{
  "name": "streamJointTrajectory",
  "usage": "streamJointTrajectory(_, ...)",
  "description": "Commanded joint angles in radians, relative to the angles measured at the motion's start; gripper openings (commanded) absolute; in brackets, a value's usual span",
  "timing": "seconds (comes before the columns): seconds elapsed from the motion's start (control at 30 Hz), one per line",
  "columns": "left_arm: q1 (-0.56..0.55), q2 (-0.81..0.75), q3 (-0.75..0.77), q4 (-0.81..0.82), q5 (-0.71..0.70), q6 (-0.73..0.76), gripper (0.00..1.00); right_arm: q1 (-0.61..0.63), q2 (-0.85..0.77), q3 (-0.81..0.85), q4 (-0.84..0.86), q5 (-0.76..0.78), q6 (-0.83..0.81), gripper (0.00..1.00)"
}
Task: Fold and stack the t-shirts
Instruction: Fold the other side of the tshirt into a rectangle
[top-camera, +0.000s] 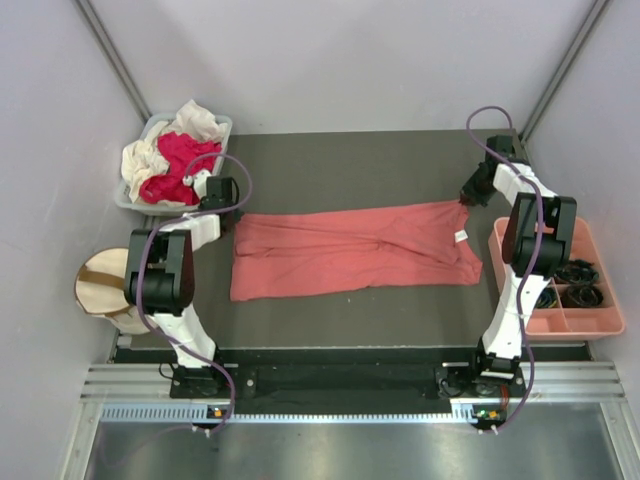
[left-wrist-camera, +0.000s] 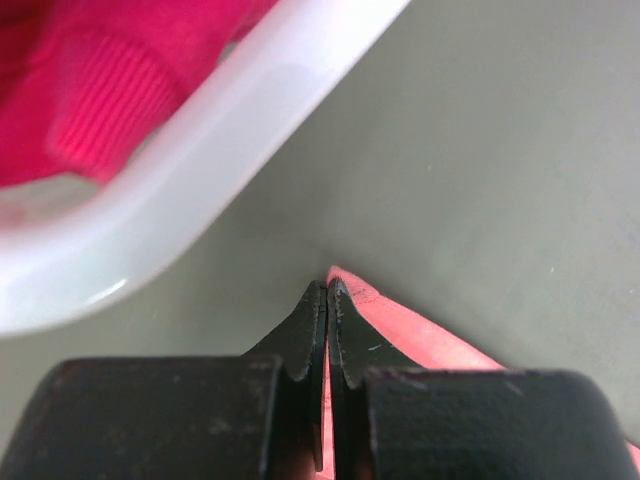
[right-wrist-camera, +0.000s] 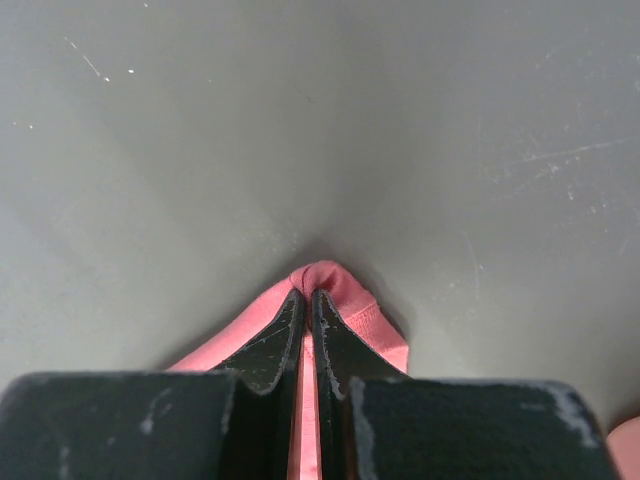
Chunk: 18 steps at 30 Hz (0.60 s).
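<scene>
The salmon-pink shirt (top-camera: 350, 250) is lying flat across the middle of the surface (top-camera: 350, 160), stretched long from left to right, with its white neck label (top-camera: 461, 236) toward the right end. Each arm has one top corner. The left fingers (left-wrist-camera: 305, 335) are pinched together on the upper-left corner, right beside the white basket (top-camera: 225, 125). The right fingers (right-wrist-camera: 270, 345) are clamped on a bunched bit of edge at the upper-right corner. My guess is that holding both far corners keeps the cloth taut, so the shirt can be drawn a little toward the top of the frame and straightened, then let go. The magenta shirt (top-camera: 180, 160) and the cream shirt (top-camera: 195, 118) sit piled in that basket at upper left, not yet folded.
</scene>
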<state>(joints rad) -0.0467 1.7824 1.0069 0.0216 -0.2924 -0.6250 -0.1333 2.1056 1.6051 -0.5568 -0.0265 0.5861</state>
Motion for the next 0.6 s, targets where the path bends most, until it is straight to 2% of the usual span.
streamJointTrajectory(0.0, 0.022, 0.021, 0.059, 0.046, -0.034, 0.022, 0.00, -0.032, 0.008, 0.067, 0.066, 0.031, -0.015, 0.00)
streamJointTrajectory(0.43, 0.024, 0.048, 0.068, 0.035, -0.050, 0.028, 0.00, -0.042, 0.034, 0.139, 0.086, 0.031, -0.023, 0.00)
streamJointTrajectory(0.57, 0.022, 0.055, 0.075, 0.017, -0.070, 0.021, 0.14, -0.043, 0.051, 0.162, 0.084, 0.027, -0.032, 0.00)
